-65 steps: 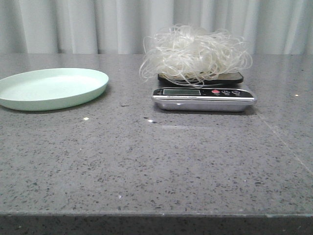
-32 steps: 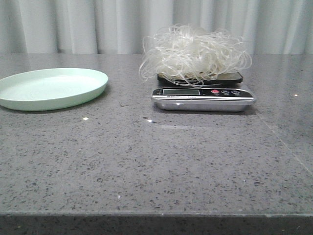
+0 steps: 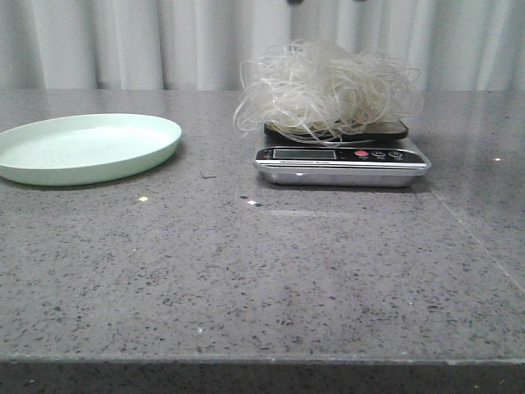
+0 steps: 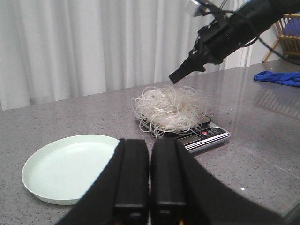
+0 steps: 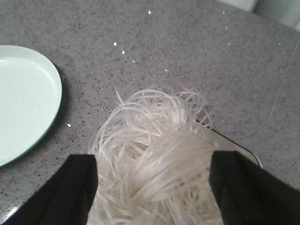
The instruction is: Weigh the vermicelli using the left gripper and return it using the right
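Note:
The vermicelli [image 3: 328,90] lies as a fluffy whitish heap on the scale [image 3: 340,160], right of the table's middle. In the left wrist view the vermicelli [image 4: 171,108] hangs over the scale [image 4: 206,136]. My right gripper [image 5: 152,161] is open just above the vermicelli [image 5: 154,159], one black finger on each side, apart from it. It also shows from the side as the right gripper [image 4: 183,74], and its fingertips [image 3: 358,2] barely enter the front view's top edge. My left gripper [image 4: 150,143] is shut on nothing, well back from the scale.
A pale mint-green plate [image 3: 86,148] lies to the left of the scale, also seen as the plate [image 4: 70,166] and the plate [image 5: 23,98]. A blue cloth [image 4: 279,77] lies far off to the right. White curtains hang behind the table.
The right gripper's dark fingertips have come into the front view's top edge above the vermicelli. The vermicelli, scale and plate have not moved.

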